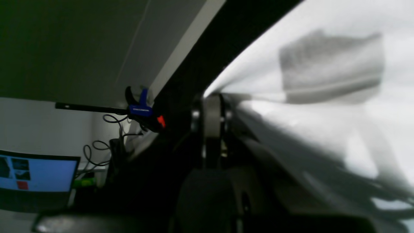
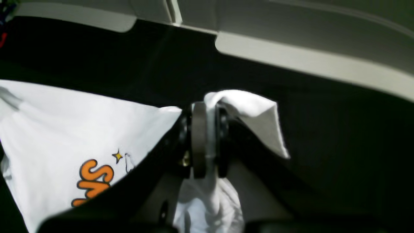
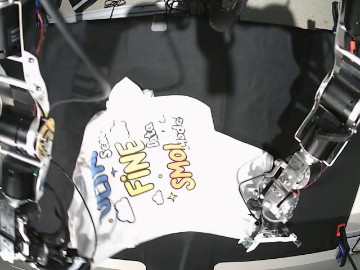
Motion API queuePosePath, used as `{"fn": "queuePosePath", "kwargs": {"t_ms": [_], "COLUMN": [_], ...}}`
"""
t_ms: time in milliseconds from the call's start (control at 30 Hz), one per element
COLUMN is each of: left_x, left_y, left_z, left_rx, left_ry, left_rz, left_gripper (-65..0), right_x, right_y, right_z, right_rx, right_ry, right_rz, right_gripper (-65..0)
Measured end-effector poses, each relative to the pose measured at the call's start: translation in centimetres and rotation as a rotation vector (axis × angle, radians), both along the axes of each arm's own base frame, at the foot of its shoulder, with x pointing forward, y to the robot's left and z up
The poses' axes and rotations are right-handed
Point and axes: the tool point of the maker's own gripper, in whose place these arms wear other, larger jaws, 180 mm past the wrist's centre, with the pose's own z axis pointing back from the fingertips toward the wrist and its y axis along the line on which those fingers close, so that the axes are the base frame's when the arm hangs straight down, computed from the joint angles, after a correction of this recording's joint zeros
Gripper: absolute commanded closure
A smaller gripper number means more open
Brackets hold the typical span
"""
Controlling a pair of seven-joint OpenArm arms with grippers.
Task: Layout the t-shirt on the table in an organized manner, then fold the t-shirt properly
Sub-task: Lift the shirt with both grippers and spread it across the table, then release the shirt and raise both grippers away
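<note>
The white t-shirt (image 3: 169,169) lies print-up on the black-clothed table (image 3: 253,73), with blue, yellow and orange letters showing. My left gripper (image 3: 263,229) is at the shirt's lower right corner. In the left wrist view it (image 1: 212,97) is shut on plain white cloth (image 1: 307,129) that stretches away taut. My right gripper (image 2: 207,106) is shut on a bunched edge of the shirt (image 2: 64,123), with an orange letter and a yellow star beside it. The right arm (image 3: 22,140) stands at the left edge of the base view, and its fingertips are lost in the dark there.
A blue clamp with a red trigger (image 1: 140,110) grips the table edge, and another (image 3: 340,242) sits at the front right corner. A lit monitor (image 1: 35,174) and cables lie beyond that edge. The table's pale front edge (image 3: 185,263) runs just below the shirt.
</note>
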Motion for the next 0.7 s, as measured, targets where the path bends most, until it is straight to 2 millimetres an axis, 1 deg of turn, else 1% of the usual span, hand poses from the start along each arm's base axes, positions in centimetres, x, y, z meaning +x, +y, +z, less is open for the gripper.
{"fn": "queuePosePath", "kwargs": {"t_ms": [33,100,167,200,233,267,333,433,567,700], "left_x": [0.0,-0.1,-0.1,-0.1,-0.1,-0.1,-0.1,-0.1,-0.1,0.0], "left_y": [0.0,0.0,0.2,0.2,0.2,0.2,0.2,0.2,0.2,0.0], "left_z": [0.0,-0.1,-0.2,-0.2,-0.2,-0.2,-0.2,-0.2,-0.2,-0.1], "left_rx": [-0.001,0.0,0.003,0.003,0.003,0.003,0.003,0.003,0.003,0.0], "left_ry": [0.001,0.006,0.011,0.011,0.011,0.011,0.011,0.011,0.011,0.002], "left_rz": [0.0,0.005,0.015,0.014,0.014,0.014,0.014,0.014,0.013,0.0], "left_gripper": [0.0,0.0,0.0,0.0,0.0,0.0,0.0,0.0,0.0,0.0], "right_x": [0.1,-0.1,-0.4,-0.5,-0.6,-0.7,-0.7,-1.1,-1.3,-1.3], "right_y": [0.1,-0.5,-1.8,-2.4,-3.1,-3.8,-5.2,-6.0,-5.8,-4.9], "right_z": [0.1,-0.6,-1.2,-1.2,-1.1,-0.9,-0.5,-0.9,-1.4,-1.2], "right_rx": [0.0,-0.046,-0.092,-0.104,-0.109,-0.11,-0.109,-0.121,-0.12,-0.063], "right_ry": [-0.007,0.015,0.037,0.041,0.037,0.035,0.033,0.063,0.088,0.09], "right_rz": [0.001,-0.01,-0.031,-0.041,-0.051,-0.068,-0.12,-0.137,-0.137,-0.124], "right_gripper": [0.0,0.0,-20.3,-27.7,-32.2,-33.6,-33.6,-33.6,-33.5,-33.5]}}
